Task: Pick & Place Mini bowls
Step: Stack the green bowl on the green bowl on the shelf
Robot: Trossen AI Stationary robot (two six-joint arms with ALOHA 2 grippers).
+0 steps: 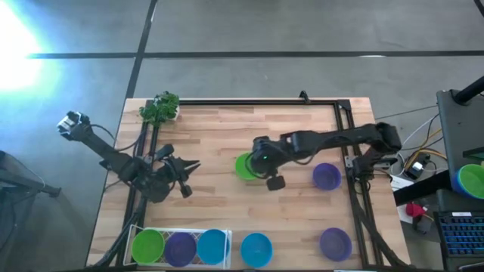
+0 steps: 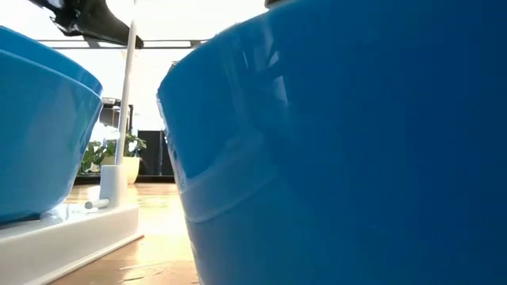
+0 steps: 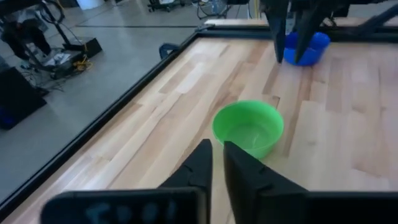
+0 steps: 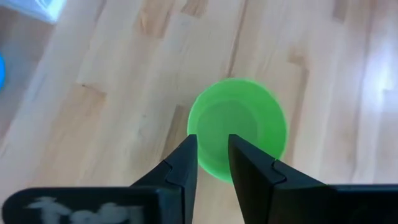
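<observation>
A green mini bowl (image 1: 243,166) stands upright on its base on the wooden table (image 1: 227,132), near the middle. My right gripper (image 1: 266,165) hangs well above it, pointing steeply down. Its fingers are a little apart, with nothing between them, and through the gap the green bowl (image 4: 239,127) shows below. My left gripper (image 1: 189,175) hovers over the table's left part, pointing level toward the green bowl (image 3: 249,129). Its fingertips (image 3: 217,155) stand slightly apart and hold nothing.
One purple bowl (image 1: 327,176) stands right of the green one, another (image 1: 335,243) at the near right. A blue bowl (image 1: 256,249) stands at the near edge and fills the low view (image 2: 356,142). The white tray (image 1: 134,230) holds three bowls. A toy plant (image 1: 159,108) stands far left.
</observation>
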